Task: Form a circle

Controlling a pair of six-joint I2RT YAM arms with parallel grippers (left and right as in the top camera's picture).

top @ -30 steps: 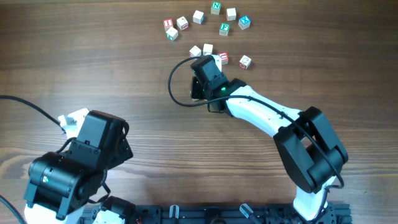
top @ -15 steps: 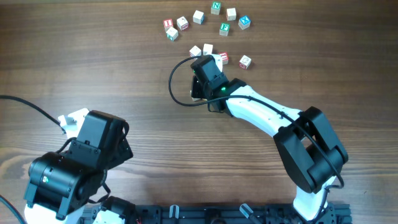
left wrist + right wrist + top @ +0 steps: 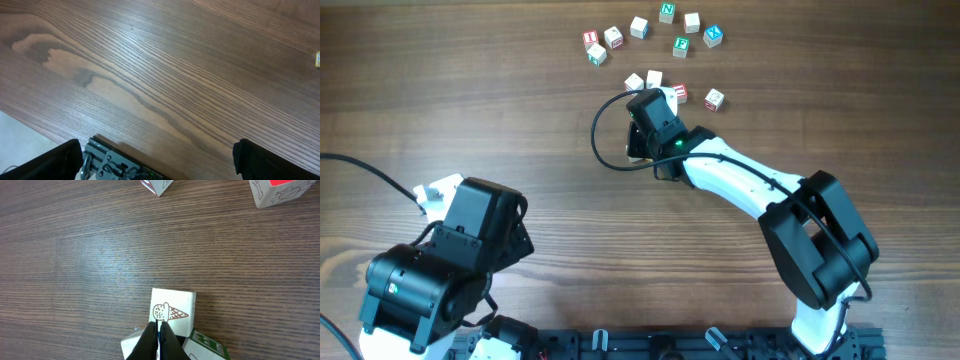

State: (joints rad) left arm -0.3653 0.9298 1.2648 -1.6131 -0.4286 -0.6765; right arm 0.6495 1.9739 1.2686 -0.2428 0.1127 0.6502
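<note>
Several small pale wooden letter cubes lie loosely at the far middle of the table, in no ring, among them a green-letter cube (image 3: 667,12), a blue-letter cube (image 3: 713,35) and a red-letter cube (image 3: 591,38). My right gripper (image 3: 653,93) is shut with nothing between its fingers. In the right wrist view its tips (image 3: 159,325) sit at the near edge of a cube with an ice-cream drawing (image 3: 172,311). A plain cube (image 3: 133,344) and a green-letter cube (image 3: 207,347) flank the fingers. My left gripper (image 3: 157,159) is open over bare wood at the near left.
The table's near edge and a metal rail (image 3: 112,162) show in the left wrist view, with pale floor (image 3: 15,135) beyond. A black cable (image 3: 605,150) loops beside the right wrist. Two more cubes (image 3: 159,185) (image 3: 277,190) lie ahead of the right gripper.
</note>
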